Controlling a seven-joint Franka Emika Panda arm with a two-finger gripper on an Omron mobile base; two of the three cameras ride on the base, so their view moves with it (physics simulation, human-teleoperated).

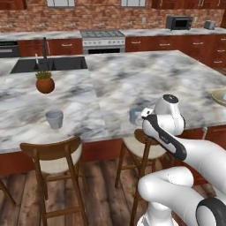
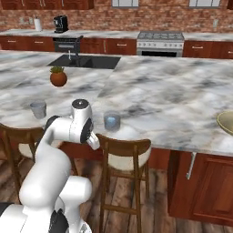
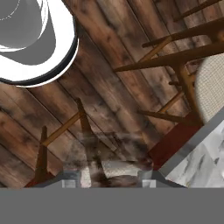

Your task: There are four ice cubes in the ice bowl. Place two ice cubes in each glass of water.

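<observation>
The white arm is folded low by the stools, its gripper (image 3: 107,177) holding a clear ice cube, so both short grey-blue translucent tumblers (image 1: 54,119) (image 2: 112,121) wait near the marble counter's (image 2: 173,100) edge and the shallow yellowish-tan bowl (image 2: 226,122) sits far right.

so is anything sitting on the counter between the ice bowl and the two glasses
Nothing visible. Bare marble runs from the ice bowl to the nearer glass and on to the far glass. The plant pot sits behind that line.
</observation>
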